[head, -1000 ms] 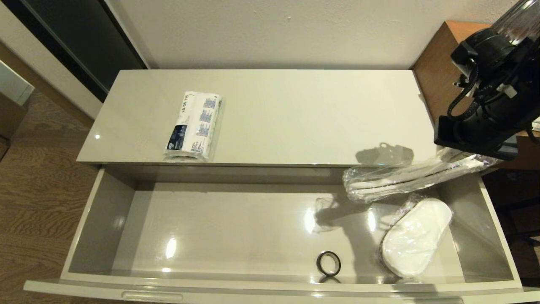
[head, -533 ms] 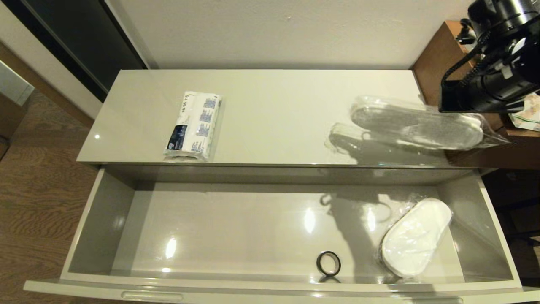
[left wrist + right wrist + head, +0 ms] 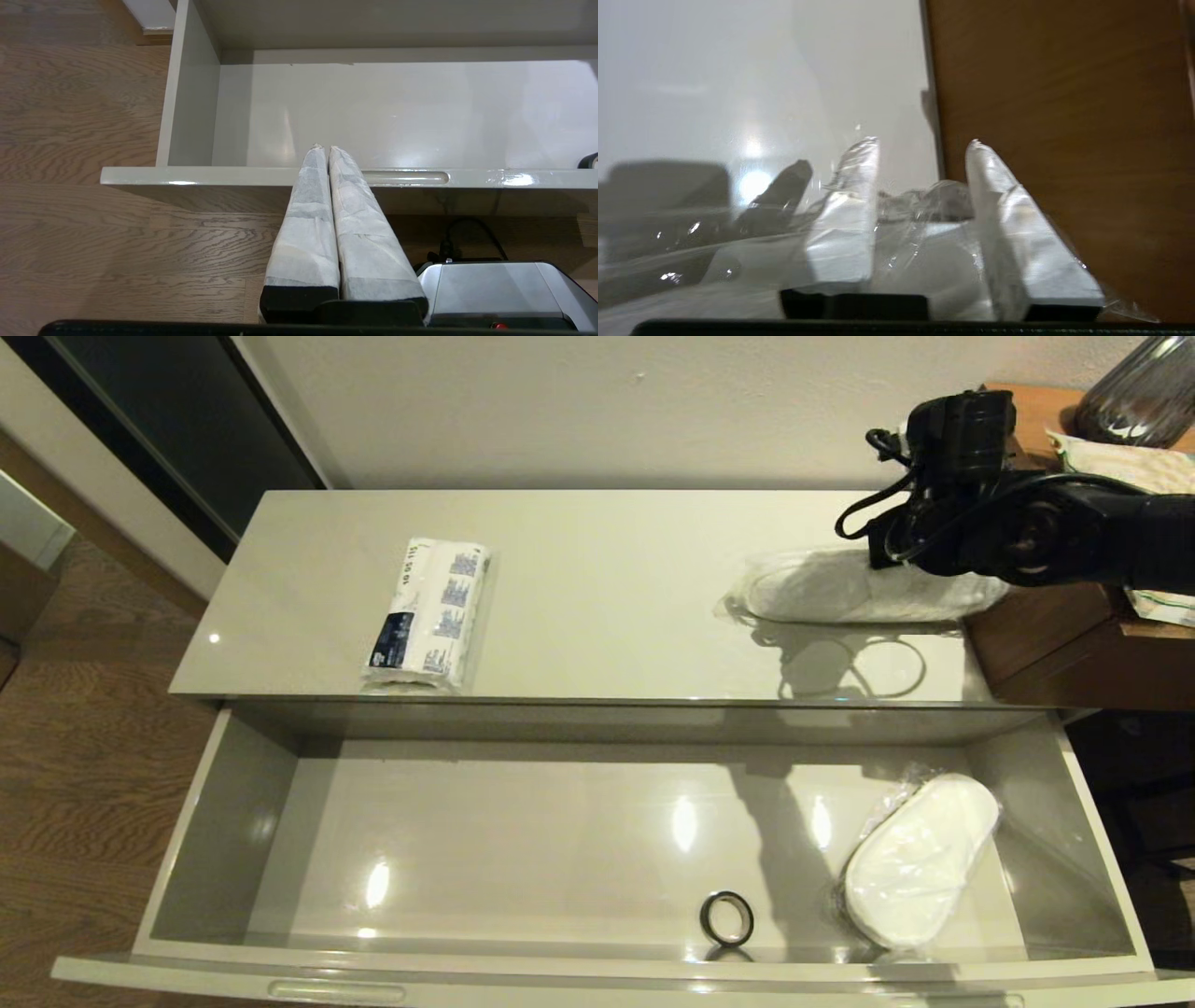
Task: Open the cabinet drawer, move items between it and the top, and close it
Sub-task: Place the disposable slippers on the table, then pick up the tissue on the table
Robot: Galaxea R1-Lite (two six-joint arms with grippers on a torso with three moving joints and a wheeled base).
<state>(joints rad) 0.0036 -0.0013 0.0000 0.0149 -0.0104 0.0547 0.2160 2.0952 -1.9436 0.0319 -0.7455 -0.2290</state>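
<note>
The cabinet drawer [image 3: 191, 821] stands pulled fully out, and one plastic-wrapped pack of white slippers [image 3: 920, 859] lies at its right end. A second slipper pack [image 3: 822, 588] lies on the right end of the cream top [image 3: 635, 588]. My right gripper [image 3: 896, 560] hovers low over that pack's right part. In the right wrist view it [image 3: 924, 142] is open, the pack [image 3: 920, 252] spreading under and between the fingers. The tissue pack [image 3: 429, 611] rests on the top's left half. My left gripper [image 3: 323, 147] is shut and empty, parked before the drawer front [image 3: 210, 176] beside a slot handle [image 3: 405, 177].
A small black ring [image 3: 727, 917] lies near the drawer's front wall. The brown wooden unit [image 3: 1055, 644] stands against the cabinet's right end, close beside my right gripper, with a glass vase [image 3: 1144, 378] on it. Wooden floor lies to the left.
My right gripper carried the slipper pack up out of the drawer and back over the top's right end. The pack now lies flat on the top and the fingers have spread.
</note>
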